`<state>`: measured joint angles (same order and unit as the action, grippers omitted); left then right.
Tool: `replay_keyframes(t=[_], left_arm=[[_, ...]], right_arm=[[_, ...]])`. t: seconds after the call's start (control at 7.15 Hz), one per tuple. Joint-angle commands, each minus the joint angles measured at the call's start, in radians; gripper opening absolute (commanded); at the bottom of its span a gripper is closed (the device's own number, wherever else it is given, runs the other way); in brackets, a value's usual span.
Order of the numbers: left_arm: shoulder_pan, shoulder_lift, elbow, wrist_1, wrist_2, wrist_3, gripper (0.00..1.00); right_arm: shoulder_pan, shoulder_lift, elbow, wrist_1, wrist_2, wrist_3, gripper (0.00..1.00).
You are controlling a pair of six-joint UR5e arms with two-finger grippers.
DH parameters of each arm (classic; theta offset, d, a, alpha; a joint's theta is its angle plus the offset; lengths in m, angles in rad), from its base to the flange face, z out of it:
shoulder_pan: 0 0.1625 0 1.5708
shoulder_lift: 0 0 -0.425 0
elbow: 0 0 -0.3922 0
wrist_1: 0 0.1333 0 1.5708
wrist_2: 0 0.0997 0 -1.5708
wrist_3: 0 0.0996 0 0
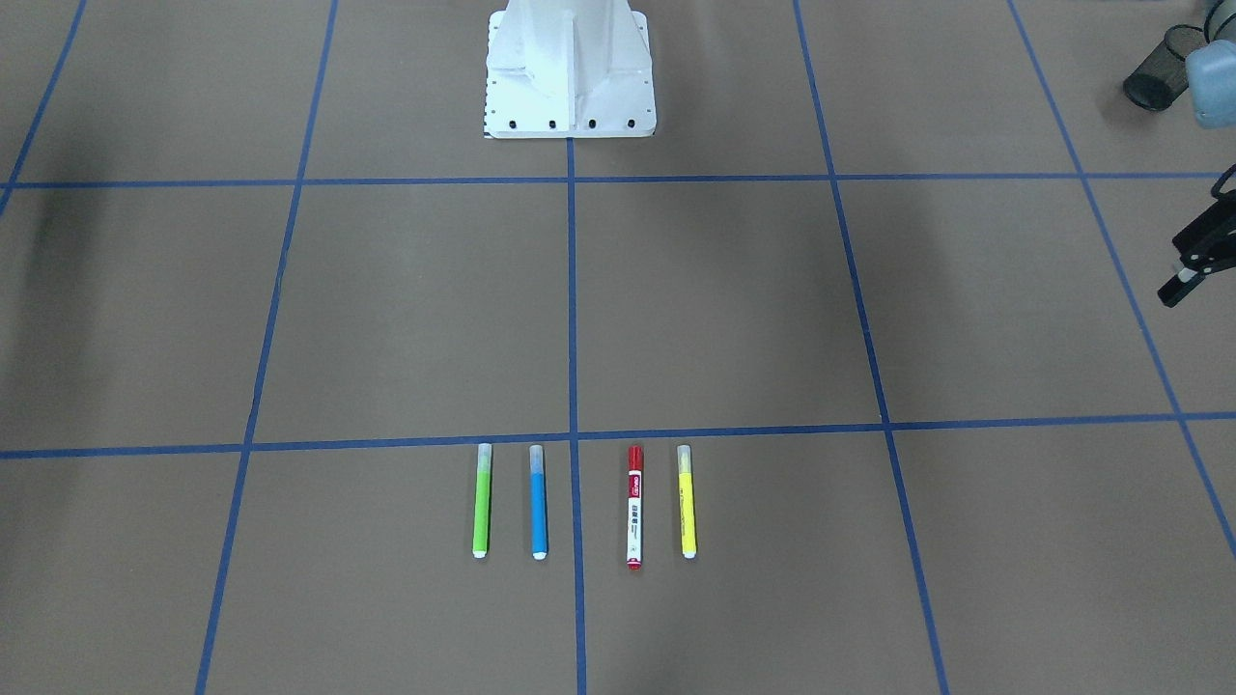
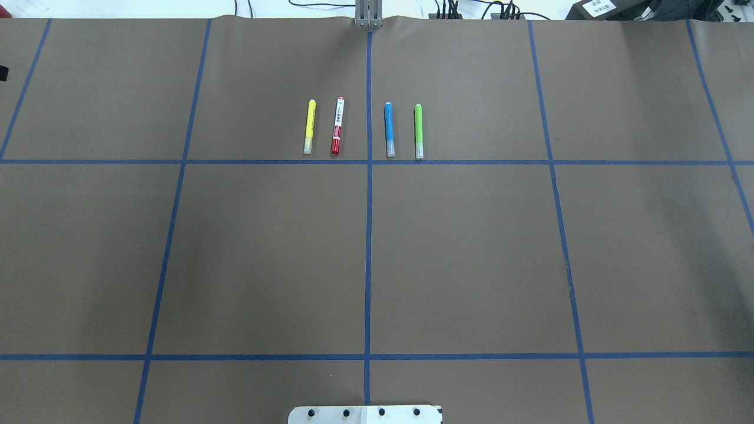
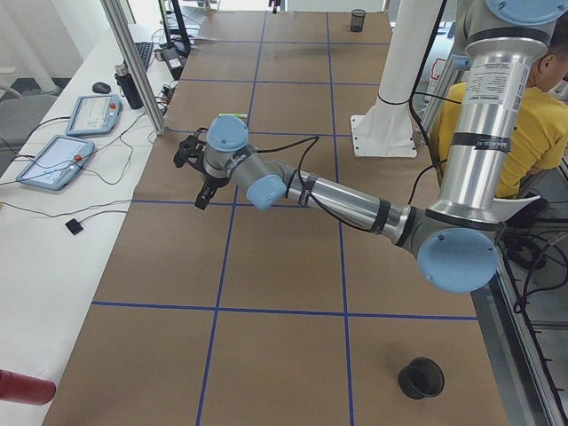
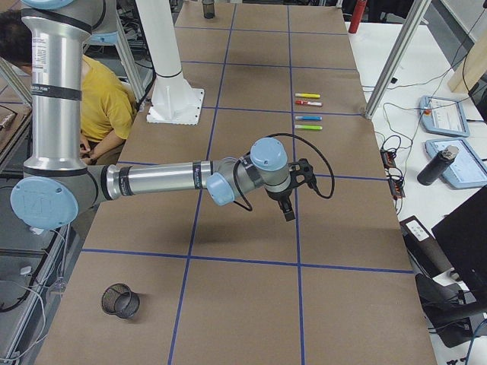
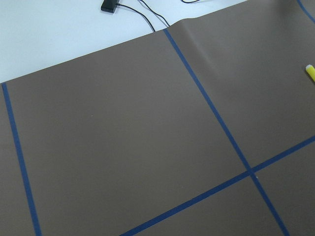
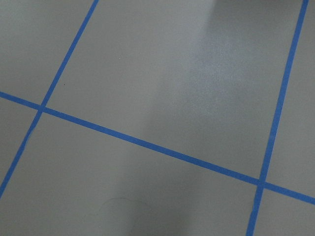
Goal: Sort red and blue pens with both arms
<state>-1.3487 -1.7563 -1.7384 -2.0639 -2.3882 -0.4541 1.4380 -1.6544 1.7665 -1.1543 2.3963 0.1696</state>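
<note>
- Marker with red cap [image 1: 634, 506] and blue pen [image 1: 539, 502] lie parallel near the middle of the table's [image 1: 386, 319] far edge from the robot
- Left gripper [image 3: 193, 173] and right gripper [image 4: 297, 192] hang over the table, away from both; both are open

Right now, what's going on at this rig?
Sorting has not started. Four pens lie side by side on the brown table: the yellow pen and red marker on the robot's left of the centre tape line, the blue pen and lime-green pen on its right. The left gripper and right gripper hover above the table, out to the sides, away from the pens. The jaws are open.
</note>
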Motion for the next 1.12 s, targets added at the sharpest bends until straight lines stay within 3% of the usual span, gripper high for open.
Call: replay_keyframes(t=[0.0, 0.14, 0.28, 0.56, 0.7, 0.98], left_arm=[[0.135, -0.133, 0.002, 0.060, 0.007, -0.140, 0.98], [0.190, -0.168, 0.006, 0.073, 0.029, -0.225, 0.99], [0.245, -0.217, 0.011, 0.105, 0.122, -0.244, 0.99], [0.359, -0.381, 0.017, 0.380, 0.170, -0.232, 0.99], [0.400, -0.447, 0.079, 0.401, 0.210, -0.238, 1.00], [0.437, -0.616, 0.303, 0.401, 0.210, -0.245, 1.00]], right_arm=[[-0.005, 0.001, -0.001, 0.001, 0.000, 0.010, 1.00], [-0.005, -0.001, -0.002, 0.001, 0.000, 0.010, 1.00], [-0.005, -0.001, -0.002, 0.001, 0.000, 0.010, 1.00], [-0.007, -0.002, -0.002, 0.001, -0.003, 0.010, 1.00], [-0.007, -0.002, -0.002, 0.001, -0.005, 0.010, 1.00], [-0.007, -0.005, -0.004, 0.001, -0.005, 0.010, 1.00]])
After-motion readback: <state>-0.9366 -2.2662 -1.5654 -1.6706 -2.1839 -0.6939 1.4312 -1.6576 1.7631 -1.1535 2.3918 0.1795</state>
